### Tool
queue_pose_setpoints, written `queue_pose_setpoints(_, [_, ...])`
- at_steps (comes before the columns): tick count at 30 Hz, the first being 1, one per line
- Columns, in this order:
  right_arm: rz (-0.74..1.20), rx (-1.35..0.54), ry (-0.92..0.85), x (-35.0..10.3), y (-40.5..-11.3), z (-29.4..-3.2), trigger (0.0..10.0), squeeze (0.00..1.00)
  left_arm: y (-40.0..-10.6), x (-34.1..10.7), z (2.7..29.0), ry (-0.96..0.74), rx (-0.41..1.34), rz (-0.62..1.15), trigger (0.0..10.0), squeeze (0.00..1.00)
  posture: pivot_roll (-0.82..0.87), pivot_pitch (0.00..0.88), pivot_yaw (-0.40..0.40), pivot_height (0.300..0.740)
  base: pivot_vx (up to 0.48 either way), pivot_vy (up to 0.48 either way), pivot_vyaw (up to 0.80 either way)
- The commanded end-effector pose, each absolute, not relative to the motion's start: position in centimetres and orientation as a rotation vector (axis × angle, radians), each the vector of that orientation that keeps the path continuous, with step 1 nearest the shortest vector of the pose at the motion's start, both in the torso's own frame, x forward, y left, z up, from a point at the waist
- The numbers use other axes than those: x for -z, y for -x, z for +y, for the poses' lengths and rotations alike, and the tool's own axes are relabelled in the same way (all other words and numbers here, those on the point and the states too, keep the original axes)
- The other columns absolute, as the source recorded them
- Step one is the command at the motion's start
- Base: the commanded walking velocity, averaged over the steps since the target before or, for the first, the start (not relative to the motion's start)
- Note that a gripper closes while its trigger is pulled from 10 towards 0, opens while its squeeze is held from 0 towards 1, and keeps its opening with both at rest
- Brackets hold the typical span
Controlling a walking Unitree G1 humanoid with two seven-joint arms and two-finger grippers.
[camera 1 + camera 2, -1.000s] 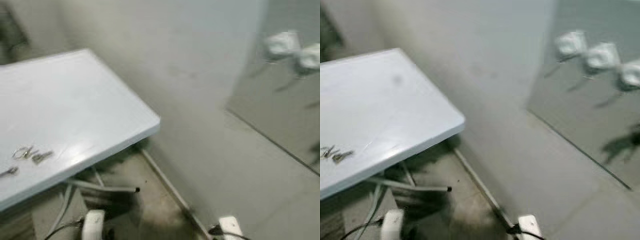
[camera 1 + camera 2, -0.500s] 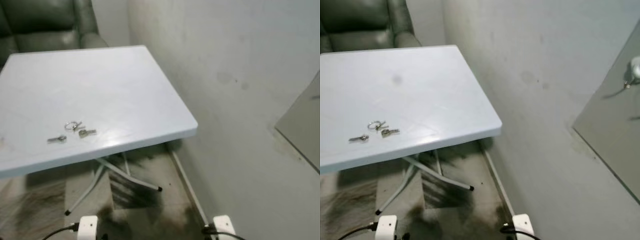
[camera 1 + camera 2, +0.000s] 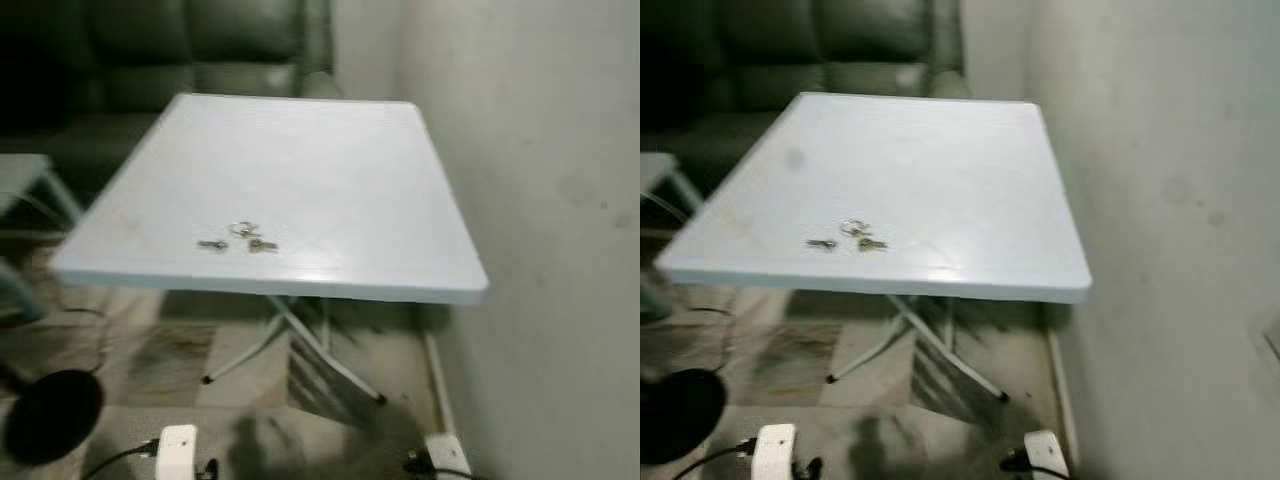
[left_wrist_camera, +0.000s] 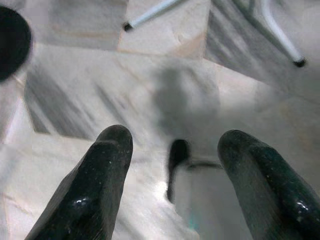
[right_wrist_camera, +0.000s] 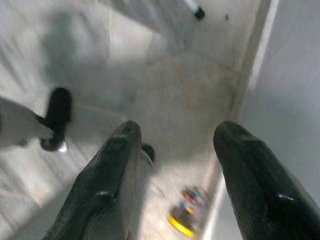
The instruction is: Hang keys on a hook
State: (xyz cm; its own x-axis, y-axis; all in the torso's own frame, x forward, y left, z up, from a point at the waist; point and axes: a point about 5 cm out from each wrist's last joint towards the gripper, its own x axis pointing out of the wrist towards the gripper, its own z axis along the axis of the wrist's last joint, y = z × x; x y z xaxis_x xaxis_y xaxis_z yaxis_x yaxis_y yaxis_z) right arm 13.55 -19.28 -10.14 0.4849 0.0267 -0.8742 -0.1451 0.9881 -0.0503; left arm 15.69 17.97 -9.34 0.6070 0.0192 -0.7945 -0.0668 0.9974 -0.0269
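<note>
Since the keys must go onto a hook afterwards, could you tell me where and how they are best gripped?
I would grip the keys at the ring, coming from straight above. They lie flat on the white table near its front edge, ring farthest from the robot and two keys splayed toward it. The view is blurred, so this is tentative. Both hands, left and right, hang open over the floor.

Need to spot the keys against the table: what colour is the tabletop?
Pale blue-white, plain; the silvery keys lie on the table, clearest in the left eye view.

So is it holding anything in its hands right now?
No. Both hands, left hand and right hand, are open and empty; the keys lie on the table.
</note>
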Motion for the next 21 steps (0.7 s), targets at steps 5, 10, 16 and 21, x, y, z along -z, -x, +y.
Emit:
queue_pose_setpoints(5, [1.027,-0.091,0.087,9.78,-14.77,-18.76,10.0,0.00,-15.45,9.33,19.06,0.045,-0.077,0.926,10.0,0.00,-0.09,0.000,-0.011,0.740,0.000,0.000,0.16])
queue_pose_setpoints(10, [1.029,-0.091,0.087,9.80,-14.72,-18.78,10.0,0.00,-15.44,9.33,19.05,0.054,-0.082,0.926,10.0,0.00,-0.09,0.000,-0.011,0.740,0.000,0.000,0.00])
queue_pose_setpoints(16, [1.030,-0.093,0.087,9.79,-14.75,-18.74,10.0,0.00,-15.47,9.32,19.10,0.059,-0.085,0.926,10.0,0.00,-0.09,0.000,-0.011,0.740,0.000,0.117,0.00])
queue_pose_setpoints(21, [1.029,-0.093,0.087,9.79,-14.76,-18.74,10.0,0.00,-15.47,9.33,19.06,0.061,-0.082,0.926,10.0,0.00,-0.09,0.000,-0.013,0.740,0.000,0.391,0.00])
